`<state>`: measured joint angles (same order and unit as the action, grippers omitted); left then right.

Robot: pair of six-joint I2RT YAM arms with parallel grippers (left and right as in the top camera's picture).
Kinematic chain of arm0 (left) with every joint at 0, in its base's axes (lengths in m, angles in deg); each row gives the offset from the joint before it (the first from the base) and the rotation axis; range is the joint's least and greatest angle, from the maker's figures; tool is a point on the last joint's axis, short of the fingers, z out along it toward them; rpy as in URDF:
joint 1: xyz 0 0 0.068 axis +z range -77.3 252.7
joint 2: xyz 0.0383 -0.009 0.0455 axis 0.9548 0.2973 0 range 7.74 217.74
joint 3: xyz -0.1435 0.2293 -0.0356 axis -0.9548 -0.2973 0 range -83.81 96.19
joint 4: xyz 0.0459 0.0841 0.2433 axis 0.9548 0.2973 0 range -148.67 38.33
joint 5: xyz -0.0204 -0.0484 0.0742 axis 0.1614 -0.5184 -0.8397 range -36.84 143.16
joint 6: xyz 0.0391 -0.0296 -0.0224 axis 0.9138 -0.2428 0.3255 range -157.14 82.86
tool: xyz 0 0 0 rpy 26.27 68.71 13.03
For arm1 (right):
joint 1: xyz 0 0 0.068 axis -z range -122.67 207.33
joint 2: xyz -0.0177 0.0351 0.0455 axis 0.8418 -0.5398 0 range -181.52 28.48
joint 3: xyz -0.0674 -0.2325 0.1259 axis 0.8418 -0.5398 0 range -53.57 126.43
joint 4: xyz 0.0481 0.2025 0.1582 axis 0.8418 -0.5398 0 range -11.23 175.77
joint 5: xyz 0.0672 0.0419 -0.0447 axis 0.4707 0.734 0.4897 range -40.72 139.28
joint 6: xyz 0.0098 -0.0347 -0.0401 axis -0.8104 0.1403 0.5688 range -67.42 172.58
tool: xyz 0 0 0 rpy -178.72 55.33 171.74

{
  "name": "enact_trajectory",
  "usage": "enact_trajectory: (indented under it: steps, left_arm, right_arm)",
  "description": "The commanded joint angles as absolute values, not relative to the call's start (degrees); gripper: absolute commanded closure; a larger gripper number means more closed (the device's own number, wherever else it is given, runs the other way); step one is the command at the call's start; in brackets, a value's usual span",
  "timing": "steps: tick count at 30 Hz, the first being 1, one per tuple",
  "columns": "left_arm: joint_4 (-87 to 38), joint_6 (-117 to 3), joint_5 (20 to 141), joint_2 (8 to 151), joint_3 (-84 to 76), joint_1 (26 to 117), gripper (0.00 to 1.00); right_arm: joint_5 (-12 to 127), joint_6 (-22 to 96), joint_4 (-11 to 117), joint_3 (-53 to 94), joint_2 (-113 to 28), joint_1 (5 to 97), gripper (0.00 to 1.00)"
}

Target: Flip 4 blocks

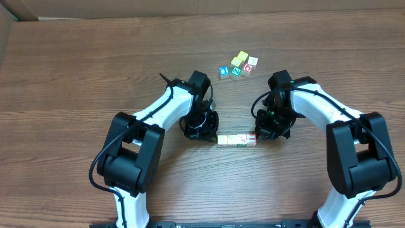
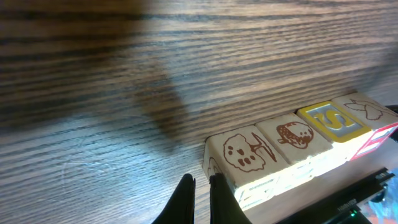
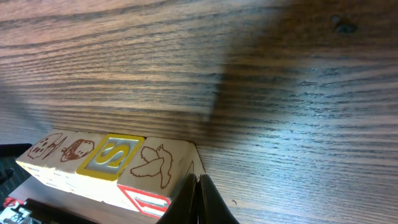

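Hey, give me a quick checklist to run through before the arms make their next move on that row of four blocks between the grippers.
1. Row straight, its four blocks side by side: ok.
2. Left gripper shut, beside one end of the row: ok.
3. Right gripper shut, beside the other end: ok.
4. Both grippers actually pressing on the ends: cannot tell.
5. Spare cubes well apart from the row: ok.
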<state>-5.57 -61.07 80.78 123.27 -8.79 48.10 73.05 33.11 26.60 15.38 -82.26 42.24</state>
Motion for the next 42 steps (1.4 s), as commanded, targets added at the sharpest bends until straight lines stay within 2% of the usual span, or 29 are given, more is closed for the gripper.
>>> enact_trajectory:
  steps: [1, 29, 42]
  left_arm:
    - [-5.5, -60.5, 78.02, 124.21, -9.32, 48.26, 0.96]
    - [-6.81, -61.35, 77.17, 124.23, -9.47, 47.6, 0.96]
    - [-6.9, -61.31, 77.13, 124.23, -9.47, 47.64, 0.96]
  right_arm:
    - [74.52, 32.81, 26.81, 15.05, -80.82, 41.89, 0.96]
    - [75.13, 29.79, 25.48, 15.05, -80.82, 41.78, 0.96]
    - [76.4, 25.75, 27.01, 15.05, -80.82, 36.36, 0.96]
